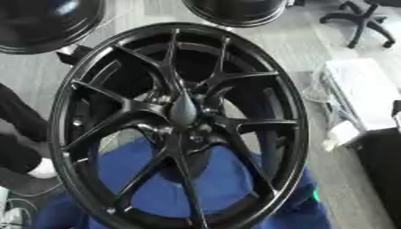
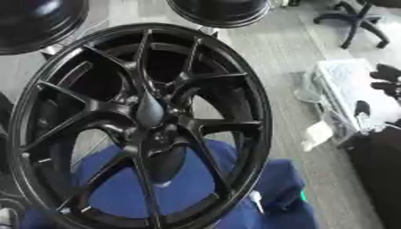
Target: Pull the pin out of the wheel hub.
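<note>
Your big black wheel (image 1: 178, 129) fills the middle of the view, tilted, with its thin spokes spreading out from the hub (image 1: 184, 112). It rests on something blue (image 1: 156, 188) at its bottom edge. A grey pointed piece (image 1: 183, 108) sticks out of the hub. Dark shapes at the right edge of the right eye view are your right hand; its fingers are held spread apart.
</note>
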`<state>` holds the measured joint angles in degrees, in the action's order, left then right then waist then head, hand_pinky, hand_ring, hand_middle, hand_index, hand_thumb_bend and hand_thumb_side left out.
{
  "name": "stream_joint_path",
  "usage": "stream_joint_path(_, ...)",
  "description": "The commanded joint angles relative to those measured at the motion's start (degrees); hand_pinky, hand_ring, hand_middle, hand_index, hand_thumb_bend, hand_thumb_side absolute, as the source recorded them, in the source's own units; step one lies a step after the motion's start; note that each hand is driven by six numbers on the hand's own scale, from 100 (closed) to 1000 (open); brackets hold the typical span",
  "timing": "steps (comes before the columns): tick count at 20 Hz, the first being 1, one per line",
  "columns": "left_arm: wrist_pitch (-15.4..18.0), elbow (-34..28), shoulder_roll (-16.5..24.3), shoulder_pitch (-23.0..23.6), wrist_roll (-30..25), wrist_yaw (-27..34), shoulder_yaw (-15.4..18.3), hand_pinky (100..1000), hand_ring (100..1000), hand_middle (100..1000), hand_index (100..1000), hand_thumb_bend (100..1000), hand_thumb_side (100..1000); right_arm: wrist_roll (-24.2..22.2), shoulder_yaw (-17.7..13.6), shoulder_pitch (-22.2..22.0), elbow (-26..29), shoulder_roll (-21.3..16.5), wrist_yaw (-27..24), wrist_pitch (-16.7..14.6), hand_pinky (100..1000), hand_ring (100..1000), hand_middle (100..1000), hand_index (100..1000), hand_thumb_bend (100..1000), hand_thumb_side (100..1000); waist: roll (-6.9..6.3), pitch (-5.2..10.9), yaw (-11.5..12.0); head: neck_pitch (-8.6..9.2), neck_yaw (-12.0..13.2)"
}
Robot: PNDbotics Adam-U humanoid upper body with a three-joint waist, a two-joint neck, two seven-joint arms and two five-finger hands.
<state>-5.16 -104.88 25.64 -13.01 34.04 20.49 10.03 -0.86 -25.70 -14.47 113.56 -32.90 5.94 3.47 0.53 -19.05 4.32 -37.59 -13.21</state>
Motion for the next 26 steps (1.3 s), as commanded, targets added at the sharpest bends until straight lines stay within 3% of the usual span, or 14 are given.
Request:
stream_joint_path(1,0.05,-0.77,1.0,-0.68,-0.48,0.04,0.1,606,739,636,672,100,729,0.69,-0.45,-0.28,0.01,0.46,2.77,2.42,984,902,917,1000,100,100,-0.08,0.74,-0.11,0.84,0.21)
stream_joint_path(6,-0.04,-0.72,0.98,-0.99,-1.03,0.11,-0.28,607,740,636,672,100,729,0.26,-0.39,-0.13,-1.24,1.77,1.7,2.46,973,885,892,1000,100,100,-0.18,0.76,-0.28,0.89,0.42)
stream_joint_path(7,-0.05,-0.73,1.0,-1.07,-1.16,0.14,-0.39,607,740,636,672,100,728,1.02,-0.55,0.0,-0.99,1.88,1.09,2.49,967,881,884,1000,100,235,-0.23,0.78,-0.3,0.9,0.47)
stream_joint_path(8,-0.03,-0.77,1.0,-1.19,-1.3,0.2,-0.5,607,740,637,672,100,728,2.16,-0.66,0.14,-0.55,1.97,0.47,2.53,963,879,878,1000,100,316,-0.26,0.8,-0.32,0.9,0.5)
stream_joint_path(9,-0.05,-0.8,0.98,-1.39,-1.45,0.21,-0.63,607,740,637,672,100,727,3.64,-0.64,0.4,0.1,2.04,-0.35,2.37,946,859,839,977,100,489,-0.3,0.83,-0.33,0.88,0.5)
stream_joint_path(10,-0.06,-0.87,0.9,-1.74,-1.64,0.23,-0.8,607,740,637,672,100,726,5.37,-0.35,0.9,0.57,2.12,-1.97,1.61,936,836,813,937,100,516,-0.35,0.87,-0.34,0.88,0.48)
stream_joint_path(15,-0.17,-1.25,0.37,-3.75,-2.76,0.36,-1.82,608,741,639,674,100,721,9.21,1.8,4.13,1.01,1.63,-13.48,-5.19,919,793,768,882,100,604,-0.62,1.09,-0.25,0.85,0.32)
stream_joint_path(21,0.02,-1.66,-0.6,-6.34,-4.15,0.71,-3.16,609,741,645,682,108,717,2.78,3.71,8.17,0.33,2.27,-26.14,-11.79,942,827,812,928,100,615,-0.97,1.2,0.18,0.9,0.19)
stream_joint_path(26,0.38,-1.92,-1.46,-8.3,-5.34,0.34,-4.31,612,746,664,706,124,719,-1.68,4.35,10.72,-4.11,3.0,-29.15,-13.92,931,796,773,898,100,608,-1.21,1.21,0.43,0.95,0.25)
